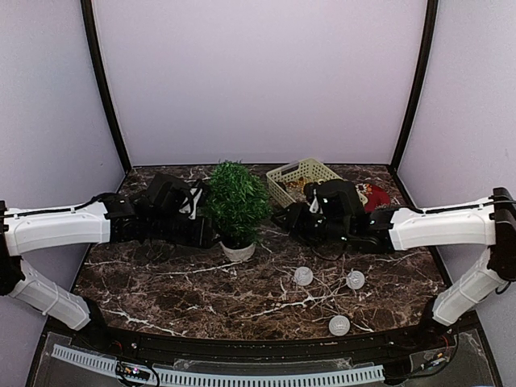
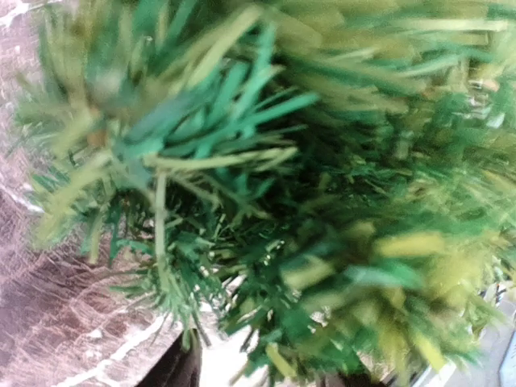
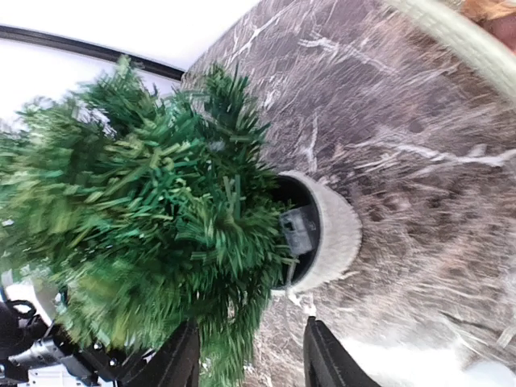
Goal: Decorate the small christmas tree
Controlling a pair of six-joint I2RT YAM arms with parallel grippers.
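Note:
The small christmas tree (image 1: 236,201) stands mid-table in its round white pot (image 1: 239,251). My left gripper (image 1: 206,231) is against the tree's left side. In the left wrist view blurred foliage (image 2: 306,201) fills the frame; the gripper (image 2: 262,375) shows only two dark fingertips (image 2: 176,367) set wide apart, open, with branches between them. My right gripper (image 1: 283,219) is just right of the tree. In the right wrist view it (image 3: 250,363) is open and empty, with the tree (image 3: 145,226) and pot (image 3: 339,234) close ahead. Three clear ball ornaments (image 1: 303,276) lie on the table in front.
A pale green basket (image 1: 302,179) with decorations stands behind the right gripper; its rim shows in the right wrist view (image 3: 451,32). A red item (image 1: 376,197) lies to its right. The balls lie nearer the front edge (image 1: 339,325). Pale walls enclose the dark marble table (image 1: 161,282).

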